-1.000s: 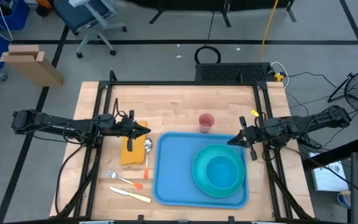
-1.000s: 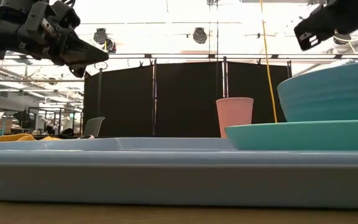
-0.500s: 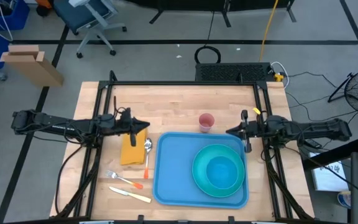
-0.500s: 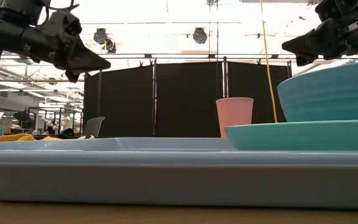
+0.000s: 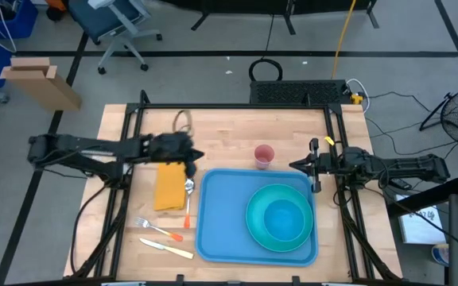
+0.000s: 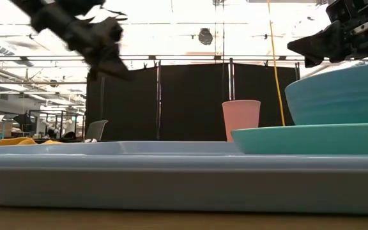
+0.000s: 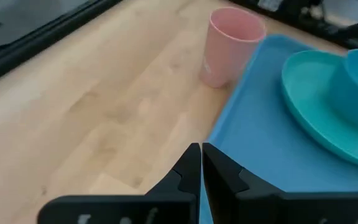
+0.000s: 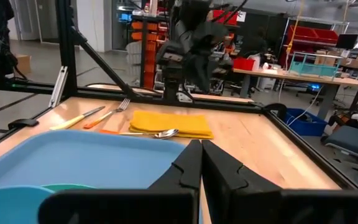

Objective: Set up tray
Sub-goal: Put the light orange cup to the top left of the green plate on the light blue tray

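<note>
The blue tray (image 5: 221,214) lies flat on the table and carries a teal plate (image 5: 254,226) with a teal bowl (image 5: 285,221) on it. A pink cup (image 5: 264,155) stands upright just beyond the tray's far rim. My left gripper (image 5: 199,156) hovers shut in the air over the tray's far left corner, with the cup (image 7: 232,46) ahead of it. My right gripper (image 5: 294,167) hovers shut above the tray's far right corner, pointing toward the table's left. In the low view the left gripper (image 6: 115,65) and the right gripper (image 6: 298,46) both hang well above the tableware.
Left of the tray lies a yellow napkin (image 5: 168,187) with a spoon (image 5: 189,187) along its edge. An orange-handled fork (image 5: 153,229) and a knife (image 5: 165,249) lie nearer the near edge. Bare wood shows beyond the cup.
My left gripper swung from above the napkin toward the table's right and far side, toward the pink cup, tipping downward. My right gripper moved toward the far edge and lower, then held still. Both stayed shut. No tableware moved.
</note>
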`<action>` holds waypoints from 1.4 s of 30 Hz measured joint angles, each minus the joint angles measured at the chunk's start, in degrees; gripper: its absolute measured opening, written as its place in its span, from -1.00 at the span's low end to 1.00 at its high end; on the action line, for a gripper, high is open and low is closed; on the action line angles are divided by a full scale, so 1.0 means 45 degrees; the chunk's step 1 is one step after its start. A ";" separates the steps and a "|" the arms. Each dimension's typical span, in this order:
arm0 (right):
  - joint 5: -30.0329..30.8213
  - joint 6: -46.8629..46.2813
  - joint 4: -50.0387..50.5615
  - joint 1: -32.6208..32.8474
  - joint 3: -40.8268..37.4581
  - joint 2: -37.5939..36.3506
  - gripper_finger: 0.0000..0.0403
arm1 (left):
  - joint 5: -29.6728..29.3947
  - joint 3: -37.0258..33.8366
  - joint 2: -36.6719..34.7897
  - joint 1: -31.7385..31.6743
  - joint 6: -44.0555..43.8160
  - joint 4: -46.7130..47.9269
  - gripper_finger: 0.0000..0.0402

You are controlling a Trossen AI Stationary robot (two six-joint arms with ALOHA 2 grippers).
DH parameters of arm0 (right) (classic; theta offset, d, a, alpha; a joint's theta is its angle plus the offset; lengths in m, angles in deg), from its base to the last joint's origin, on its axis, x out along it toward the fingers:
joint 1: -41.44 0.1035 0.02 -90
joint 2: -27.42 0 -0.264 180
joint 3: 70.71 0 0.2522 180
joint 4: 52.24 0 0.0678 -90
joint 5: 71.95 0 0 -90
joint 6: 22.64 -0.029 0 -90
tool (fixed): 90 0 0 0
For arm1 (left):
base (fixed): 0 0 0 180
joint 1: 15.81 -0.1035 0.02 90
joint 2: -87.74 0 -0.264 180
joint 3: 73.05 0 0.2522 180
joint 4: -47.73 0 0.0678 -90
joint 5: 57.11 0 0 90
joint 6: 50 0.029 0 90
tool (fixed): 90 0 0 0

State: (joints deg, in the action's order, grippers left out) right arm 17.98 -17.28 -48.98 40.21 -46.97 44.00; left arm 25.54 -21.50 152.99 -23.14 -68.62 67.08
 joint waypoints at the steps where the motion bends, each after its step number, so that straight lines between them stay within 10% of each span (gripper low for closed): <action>1: 0.0003 -0.0009 0.0002 0.0000 0.0000 0.0001 -1.00 | -0.0002 0.0812 0.0669 -0.0100 0.0237 0.0386 -0.92; 11: 0.0316 -0.0007 -0.0163 0.0005 0.0000 -0.0005 -1.00 | 0.0983 0.8814 0.6987 -0.0057 0.4950 0.4628 -0.83; 21: 0.0325 0.0314 0.0002 0.0005 0.0000 -0.0010 -1.00 | 0.0981 1.4581 1.1169 0.0958 0.9409 0.7198 0.07; 29: 0.0330 0.0585 0.0076 0.0005 0.0000 -0.0005 -1.00 | 0.0940 1.6545 1.2667 0.1077 1.1054 0.7338 0.66; 42: 0.0335 0.0778 0.0774 0.0005 0.0003 -0.0010 -1.00 | 0.1328 1.6605 1.3462 0.0754 1.1595 0.7621 0.53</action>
State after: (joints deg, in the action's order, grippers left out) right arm 19.49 -13.78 -45.50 40.23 -46.95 43.96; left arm 31.51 53.23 213.57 -19.75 -16.44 101.37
